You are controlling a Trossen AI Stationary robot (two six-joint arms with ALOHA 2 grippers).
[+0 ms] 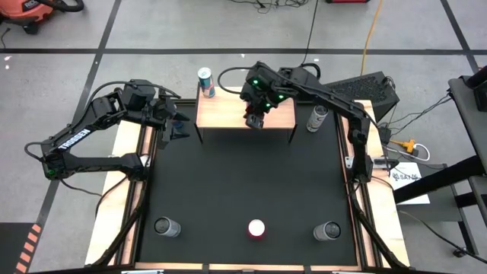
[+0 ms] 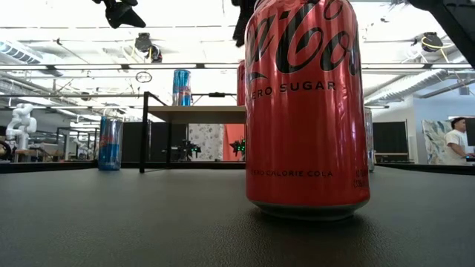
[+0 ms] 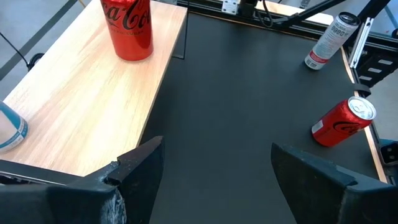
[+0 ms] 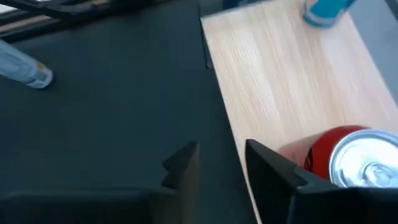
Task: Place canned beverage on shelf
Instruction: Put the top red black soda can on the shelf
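High view: red cola can [image 3: 128, 27] stands upright on the shelf [image 1: 228, 113] — a light-wood board at the table's far edge — with a blue can [image 1: 205, 82] standing at the shelf's left end. Right gripper [image 1: 254, 119] hovers just beside the red can, not holding it, fingers close together with a narrow gap; left gripper [image 1: 176, 124] waits off the shelf's left end, jaws spread, empty. Three more cans line the near edge, a red one [image 1: 256, 229] in the middle.
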